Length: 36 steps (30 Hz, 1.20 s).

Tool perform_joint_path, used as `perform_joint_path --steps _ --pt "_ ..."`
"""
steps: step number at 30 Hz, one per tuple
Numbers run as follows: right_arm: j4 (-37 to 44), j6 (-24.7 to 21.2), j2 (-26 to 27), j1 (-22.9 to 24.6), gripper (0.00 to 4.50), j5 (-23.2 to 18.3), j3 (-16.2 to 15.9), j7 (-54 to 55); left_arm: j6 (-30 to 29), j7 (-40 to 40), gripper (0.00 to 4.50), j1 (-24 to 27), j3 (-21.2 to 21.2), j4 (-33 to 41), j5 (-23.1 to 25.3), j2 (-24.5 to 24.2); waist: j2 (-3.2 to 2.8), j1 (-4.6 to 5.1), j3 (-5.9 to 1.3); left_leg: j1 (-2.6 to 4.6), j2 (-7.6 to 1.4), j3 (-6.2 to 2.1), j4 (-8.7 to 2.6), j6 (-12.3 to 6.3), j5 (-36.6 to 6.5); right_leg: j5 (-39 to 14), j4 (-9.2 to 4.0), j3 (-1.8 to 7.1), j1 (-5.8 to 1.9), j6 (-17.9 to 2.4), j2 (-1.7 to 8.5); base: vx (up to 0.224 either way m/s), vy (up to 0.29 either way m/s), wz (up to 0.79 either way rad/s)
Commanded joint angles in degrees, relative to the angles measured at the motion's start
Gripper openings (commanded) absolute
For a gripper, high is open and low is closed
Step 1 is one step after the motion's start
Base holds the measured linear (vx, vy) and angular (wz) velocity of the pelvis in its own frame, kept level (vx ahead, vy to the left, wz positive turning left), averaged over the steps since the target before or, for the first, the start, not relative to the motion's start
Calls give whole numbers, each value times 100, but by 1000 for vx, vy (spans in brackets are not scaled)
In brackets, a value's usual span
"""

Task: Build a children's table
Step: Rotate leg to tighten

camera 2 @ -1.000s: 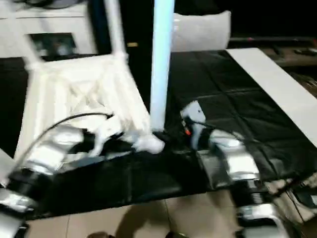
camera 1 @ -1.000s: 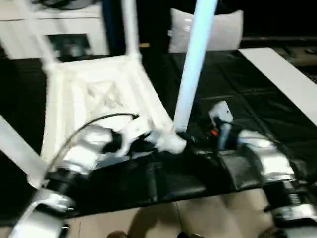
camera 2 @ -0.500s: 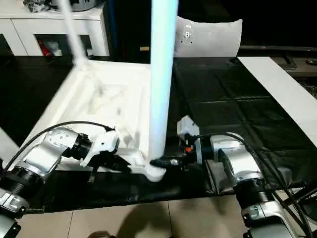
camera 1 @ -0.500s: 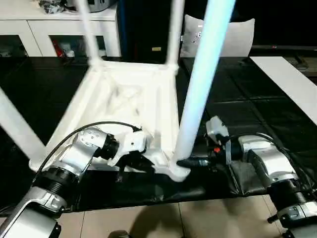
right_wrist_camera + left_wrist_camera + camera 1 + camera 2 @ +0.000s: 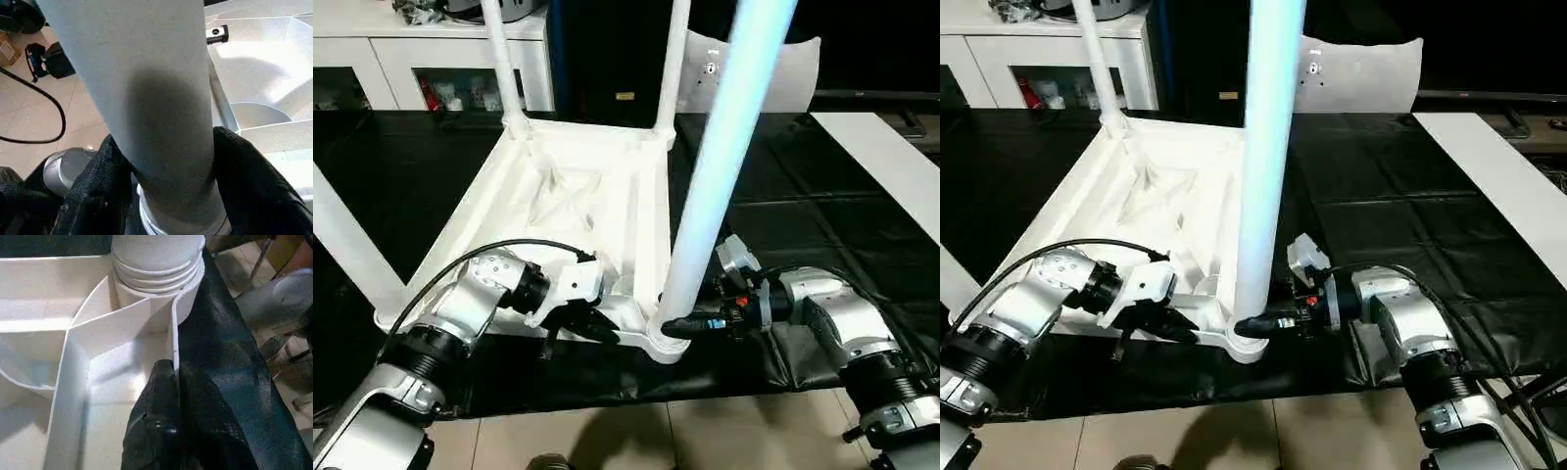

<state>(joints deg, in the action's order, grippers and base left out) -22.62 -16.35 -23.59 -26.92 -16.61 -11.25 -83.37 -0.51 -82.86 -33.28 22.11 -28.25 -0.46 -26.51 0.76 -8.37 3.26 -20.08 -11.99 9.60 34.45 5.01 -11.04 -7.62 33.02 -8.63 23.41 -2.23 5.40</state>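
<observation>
The left end effector (image 5: 597,328), pinched shut on the tabletop's (image 5: 568,196) rim wall beside the corner socket (image 5: 661,343), should steady it. The right end effector (image 5: 1258,323) clasps the near leg (image 5: 715,186) at its base just above that socket; twist it squarely.

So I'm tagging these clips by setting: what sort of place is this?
Probably an indoor room set up as a robot workspace. A black mat covers a work table above a beige tiled floor, a white cabinet stands at the back, and the upturned children's table sits on the mat.
</observation>
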Motion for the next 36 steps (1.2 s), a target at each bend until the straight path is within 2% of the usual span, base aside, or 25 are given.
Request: perform_joint_path --steps 1,3,6,7,8,10,11,13,15,16,17,18,19,20,22,23,24,25,27,28,29,31,33,34,36 --pt "356 -346 122 69 211 -412 118 80 -211 239 0 -116 -70 195 -64 151 23 53 -404 63 -180 -11 -427 -184 -1280 -2850 -482 334 -307 -407 403 0 0 0" --pt "539 -490 270 159 211 -396 139 433 -556 552 0 -103 -207 313 -119 266 31 64 -400 65 -173 -15 -428 -144 -1307 -2953 -500 326 -303 -351 407 0 0 0" --pt "516 -397 783 181 210 42 213 1693 -1133 1262 0 -49 -454 629 -166 545 22 125 -386 54 -131 -39 -415 -29 -1428 -3319 -548 268 -300 -165 414 0 0 0" --pt "438 -418 1053 142 210 178 291 2280 -1349 1632 0 -30 -559 746 -157 708 34 203 -359 34 -87 -52 -400 28 -1529 -3587 -614 191 -306 -28 398 0 0 0" --pt "438 -418 1053 142 210 178 291 2280 -1349 1632 0 -30 -559 746 -157 708 29 241 -380 45 -77 -61 -387 48 -1549 -3655 -634 165 -323 39 406 0 0 0" --pt "329 -451 1411 65 207 398 356 3071 -1605 2167 0 -7 -661 874 -86 956 22 416 -374 0 -64 -89 -377 23 -1630 -3681 -696 99 -341 185 380 0 0 0" --pt "287 -454 1503 36 206 465 374 3291 -1678 2318 0 -4 -686 901 -54 1028 15 450 -382 -1 -76 -104 -382 37 -1645 -3647 -688 90 -357 190 388 0 0 0" --pt "97 -590 1964 -134 204 693 565 4489 -2026 3075 0 -33 -787 994 168 1408 2 611 -397 -43 -102 -139 -401 -6 -1640 -3342 -680 66 -397 91 395 0 0 0" --pt "75 -607 2019 -158 203 711 596 4630 -2068 3192 0 -47 -798 1001 200 1461 -2 670 -403 -24 -81 -132 -382 -80 -1670 -3300 -714 45 -397 90 401 0 0 0" --pt "-73 -449 2168 -258 203 856 663 5020 -2119 3639 0 -125 -830 962 321 1656 20 681 -411 -13 -78 -113 -380 -137 -1578 -3126 -690 93 -363 2 404 0 0 0" --pt "-76 -442 2170 -261 203 860 664 5026 -2120 3648 0 -127 -830 961 323 1660 20 681 -411 -13 -78 -113 -380 -137 -1578 -3126 -690 93 -363 2 404 0 0 0" --pt "-135 -331 2207 -297 203 934 678 5144 -2129 3801 0 -165 -833 932 363 1723 21 678 -421 -19 -80 -101 -384 -191 -1429 -2918 -648 119 -366 -137 397 0 0 0" --pt "-207 -18 2247 -339 256 972 733 5203 -2088 3927 0 -223 -809 874 428 1763 20 661 -430 -21 -89 -91 -397 -239 -1288 -2714 -613 156 -365 -223 399 0 0 0" --pt "-202 29 2262 -338 269 964 753 5198 -2091 3937 0 -227 -804 877 445 1764 22 651 -432 -19 -92 -81 -397 -270 -1237 -2626 -604 171 -360 -266 398 0 0 0" --pt "-105 41 2301 -303 281 909 818 5168 -2119 3927 0 -206 -781 923 500 1735 27 621 -456 -64 -110 -83 -405 -342 -942 -2179 -489 228 -394 -451 390 0 0 0" --pt "-105 41 2301 -303 281 909 818 5168 -2119 3927 0 -206 -781 923 500 1735 27 621 -456 -64 -110 -83 -405 -342 -942 -2179 -489 228 -394 -451 390 0 0 0" --pt "-9 115 2254 -251 296 850 829 5050 -2088 3855 0 -171 -768 942 521 1662 17 586 -462 -66 -131 -76 -399 -381 -723 -1851 -422 264 -380 -592 383 0 0 0" --pt "57 144 2194 -209 310 798 857 4998 -2019 3776 0 -147 -760 936 523 1591 23 571 -478 -65 -127 -69 -388 -399 -633 -1714 -396 281 -386 -638 384 0 0 0" --pt "85 235 2098 -169 320 746 910 4894 -1970 3679 0 -118 -758 930 483 1510 28 539 -518 -93 -127 -67 -376 -491 -275 -1131 -279 309 -425 -811 373 0 0 0" --pt "84 297 2032 -150 329 733 936 4810 -1949 3651 0 -108 -764 917 458 1470 40 525 -504 -114 -112 -44 -355 -601 -117 -836 -239 333 -406 -936 367 0 0 0" --pt "87 314 2008 -141 329 730 945 4786 -1936 3640 0 -105 -768 911 453 1454 47 517 -505 -126 -105 -44 -349 -616 -99 -819 -228 337 -415 -955 369 0 0 0" --pt "62 455 1801 -87 361 687 974 4514 -1786 3489 0 -99 -752 836 429 1324 56 466 -513 -125 -87 -13 -333 -660 -141 -934 -233 351 -406 -921 364 0 0 0" --pt "139 458 1600 -14 366 609 972 4160 -1602 3212 0 -80 -722 787 374 1182 46 442 -484 -109 -98 3 -346 -681 -277 -1154 -277 350 -383 -858 354 0 0 0" --pt "167 471 1424 26 374 597 923 3894 -1505 3061 0 -70 -703 743 356 1093 35 405 -477 -86 -115 3 -359 -618 -437 -1461 -309 344 -372 -761 360 0 0 0" --pt "161 543 1158 66 400 597 855 3510 -1393 2797 0 -54 -651 682 332 956 34 386 -465 -70 -129 3 -364 -559 -576 -1624 -328 343 -352 -721 350 0 0 0"
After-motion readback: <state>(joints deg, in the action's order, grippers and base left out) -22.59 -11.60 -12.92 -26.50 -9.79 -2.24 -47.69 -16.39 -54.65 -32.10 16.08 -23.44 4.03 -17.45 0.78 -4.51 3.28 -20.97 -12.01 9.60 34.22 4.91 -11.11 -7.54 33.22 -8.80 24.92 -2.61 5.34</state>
